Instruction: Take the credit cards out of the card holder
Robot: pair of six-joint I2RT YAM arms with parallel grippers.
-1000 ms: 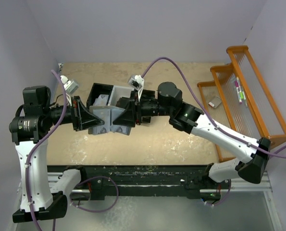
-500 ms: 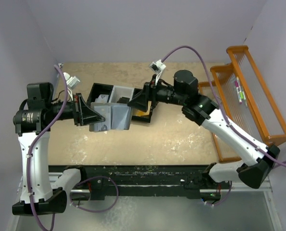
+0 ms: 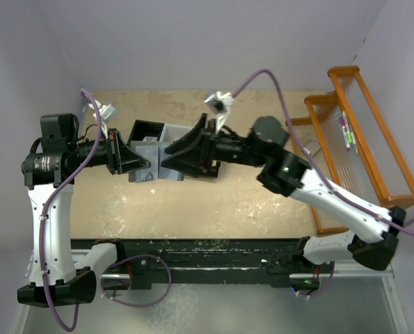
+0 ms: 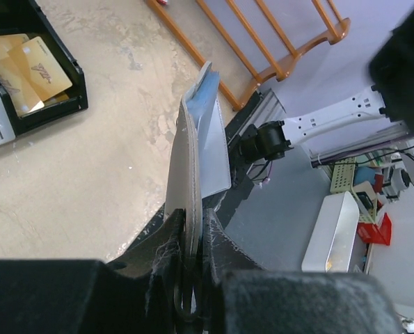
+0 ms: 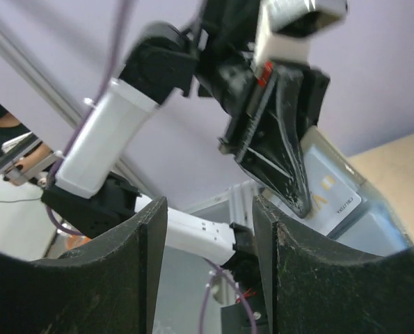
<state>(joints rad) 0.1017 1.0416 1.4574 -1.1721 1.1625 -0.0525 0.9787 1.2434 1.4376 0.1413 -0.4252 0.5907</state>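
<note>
Card holder (image 4: 193, 174) — flat, grey, rectangular — pinched in left tool (image 4: 191, 233). Right tool (image 5: 208, 209) wide, empty. Black bin (image 4: 80, 87) holds gold cards (image 4: 43, 62).

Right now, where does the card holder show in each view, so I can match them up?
Top external: card holder left of centre, between the two gripper tips.
Left wrist: centre, edge-on, rising from between the fingers.
Right wrist: right of centre, with a white card showing on it.
Shared landmark: the left gripper clamped on it, seen in all three.
</note>
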